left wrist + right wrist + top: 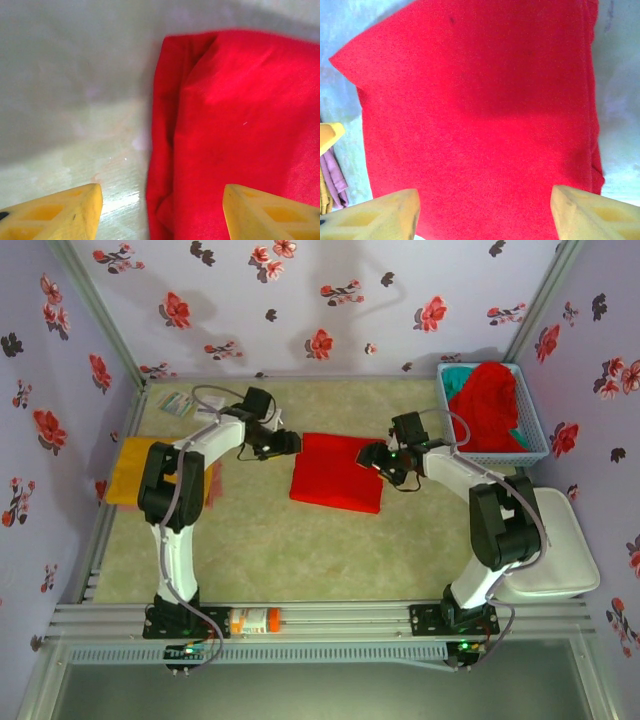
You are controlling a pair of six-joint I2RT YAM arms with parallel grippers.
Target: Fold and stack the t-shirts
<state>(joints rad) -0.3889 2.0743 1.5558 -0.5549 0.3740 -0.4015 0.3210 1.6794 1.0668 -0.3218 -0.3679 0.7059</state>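
Notes on handling and grip points

One red t-shirt [335,472] lies folded in a rough rectangle on the table [300,550], between the two arms. The left gripper [288,443] sits at its left rear corner and the right gripper [377,458] at its right edge. Both have their jaws partly open and hold nothing.

Judgement: the cloth is light, limp and several layers thick, so it will likely sag and come unfolded if lifted by one point. It is best pinched through all layers at two corners of one edge, or slid flat.

More t-shirts, red and teal, are heaped in the blue basket [500,456] at the right rear. An orange-yellow shirt [128,475] lies flat at the left, partly under the left arm.

The top view gives this layout. The left wrist view adds the stacked folds along the shirt's edge, with one finger [60,215] over bare table and the other over cloth. The right wrist view adds the smooth, unwrinkled top face.
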